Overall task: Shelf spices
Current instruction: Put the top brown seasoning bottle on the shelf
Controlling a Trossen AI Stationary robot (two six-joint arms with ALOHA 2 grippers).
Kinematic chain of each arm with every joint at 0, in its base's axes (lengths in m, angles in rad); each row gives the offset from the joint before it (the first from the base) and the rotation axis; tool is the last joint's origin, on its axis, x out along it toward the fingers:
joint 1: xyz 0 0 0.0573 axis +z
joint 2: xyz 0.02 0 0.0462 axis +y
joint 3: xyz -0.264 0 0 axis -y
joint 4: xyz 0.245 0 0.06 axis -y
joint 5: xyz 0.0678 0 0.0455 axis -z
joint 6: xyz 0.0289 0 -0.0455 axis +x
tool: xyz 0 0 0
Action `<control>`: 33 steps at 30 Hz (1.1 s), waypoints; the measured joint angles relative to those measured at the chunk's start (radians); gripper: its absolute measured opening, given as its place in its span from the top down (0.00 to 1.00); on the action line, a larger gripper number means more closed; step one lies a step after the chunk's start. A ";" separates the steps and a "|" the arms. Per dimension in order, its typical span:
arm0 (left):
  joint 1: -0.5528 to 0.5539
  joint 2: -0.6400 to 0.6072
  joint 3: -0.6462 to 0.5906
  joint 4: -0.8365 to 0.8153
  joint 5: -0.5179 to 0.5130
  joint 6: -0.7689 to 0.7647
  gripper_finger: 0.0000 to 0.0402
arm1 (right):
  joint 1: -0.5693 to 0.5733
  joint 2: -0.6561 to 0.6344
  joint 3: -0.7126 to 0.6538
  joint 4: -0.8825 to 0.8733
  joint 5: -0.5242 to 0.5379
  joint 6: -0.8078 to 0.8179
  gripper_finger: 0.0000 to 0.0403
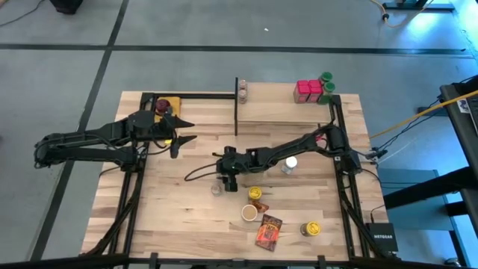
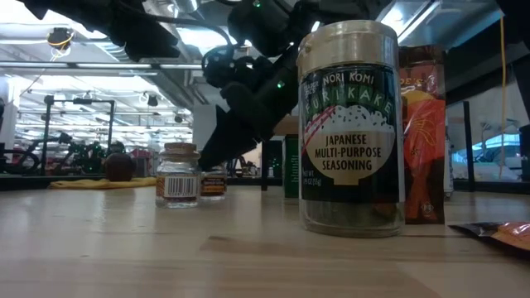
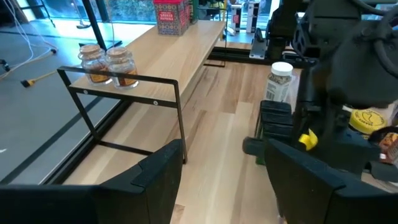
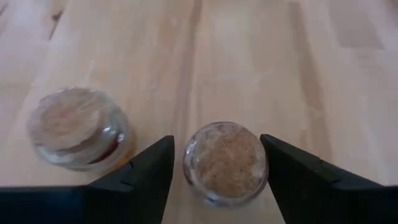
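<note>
Right gripper | fingers parted, narrowly straddling cork-topped jar, no contact seen | second jar just beside one finger | risk: neighbour is clipped and toppled on closing | shelf well apart | left gripper wide, idle

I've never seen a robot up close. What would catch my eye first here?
Probably the right gripper at the table's middle, slanting down with its fingers either side of a small cork-topped jar, a twin jar beside it. Behind, the shelf already carries red boxes at its right end.
</note>
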 joint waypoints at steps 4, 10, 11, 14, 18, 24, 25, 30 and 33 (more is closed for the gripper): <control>0.000 0.000 0.000 -0.001 0.000 -0.003 0.45 | 0.002 0.004 0.000 0.003 -0.001 0.000 0.48; 0.000 0.000 0.000 -0.001 0.000 -0.001 0.45 | 0.002 0.004 0.000 0.009 0.000 0.000 0.55; 0.000 0.000 0.000 -0.001 0.000 -0.001 0.45 | 0.002 0.004 0.000 0.010 0.001 0.000 0.55; 0.000 0.000 0.000 -0.001 0.000 -0.004 0.45 | 0.002 0.004 0.004 0.003 0.000 0.003 0.55; 0.000 0.000 0.000 -0.011 0.000 -0.004 0.45 | 0.003 -0.011 0.042 -0.091 0.000 0.002 0.55; 0.000 0.000 0.000 -0.008 0.000 -0.004 0.45 | 0.003 -0.150 0.091 -0.190 0.036 -0.016 0.55; 0.000 0.000 0.000 -0.008 0.000 -0.004 0.45 | 0.003 -0.181 0.094 -0.212 0.050 -0.022 0.55; 0.000 0.000 0.000 -0.008 0.000 -0.007 0.45 | -0.015 -0.346 0.097 -0.287 0.148 -0.053 0.55; 0.000 0.000 0.000 -0.008 0.000 -0.007 0.45 | -0.052 -0.447 0.098 -0.349 0.247 -0.069 0.55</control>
